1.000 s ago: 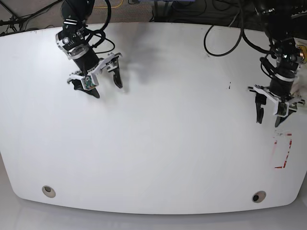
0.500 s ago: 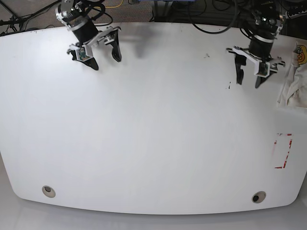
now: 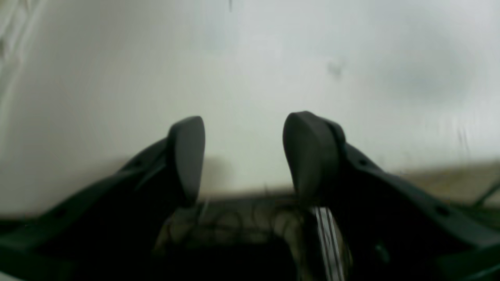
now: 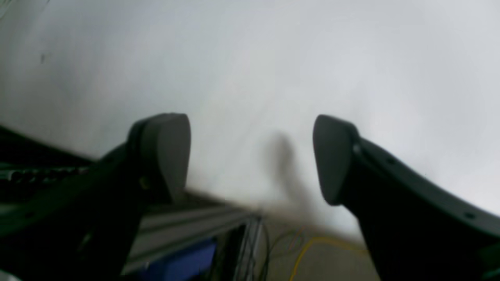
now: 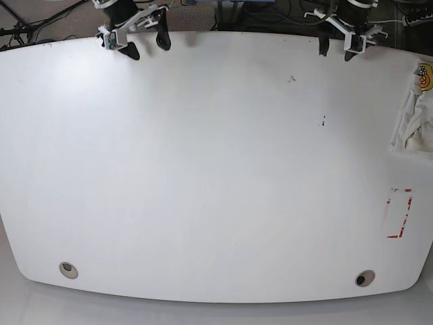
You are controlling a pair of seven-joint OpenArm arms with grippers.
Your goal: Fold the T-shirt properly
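Right gripper [image 4: 252,156] gapes empty over the table [image 4: 351,70].

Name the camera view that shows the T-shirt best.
The base view: the crumpled cream cotton T-shirt with a yellow patch lies at the table's right edge. Left wrist view catches only a blurred pale sliver at its left edge; right wrist view shows none.

We see a white table [image 5: 203,176] with rounded corners. A crumpled cream T-shirt [image 5: 416,115] lies at its right edge, a yellow patch showing on top. Nearer the front from the T-shirt sits a red tape outline [image 5: 399,213]. Two round holes [image 5: 67,270] mark the table's front corners.
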